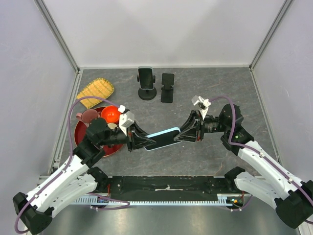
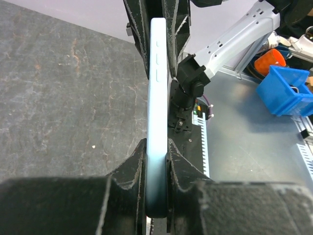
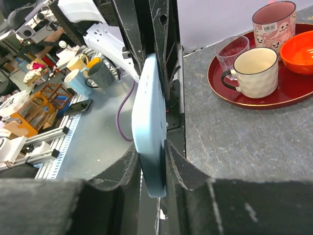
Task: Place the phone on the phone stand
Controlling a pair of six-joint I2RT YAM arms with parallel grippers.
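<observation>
A light blue phone (image 1: 164, 137) hangs level above the middle of the grey table, held at both ends. My left gripper (image 1: 145, 142) is shut on its left end; in the left wrist view the phone (image 2: 157, 93) stands edge-on between the fingers of that gripper (image 2: 156, 144). My right gripper (image 1: 180, 134) is shut on its right end, and the right wrist view shows the phone (image 3: 149, 107) pinched in that gripper (image 3: 152, 147). Two black phone stands sit at the back: a round-based one (image 1: 146, 85) carrying a dark slab, and a folding one (image 1: 167, 88).
A red tray (image 1: 79, 135) at the left holds an orange bowl (image 1: 111, 114) and mugs; the right wrist view shows its rim (image 3: 230, 95), a white mug (image 3: 254, 71), a pink mug (image 3: 274, 22) and a glass (image 3: 230, 51). A woven yellow basket (image 1: 96, 91) lies behind it.
</observation>
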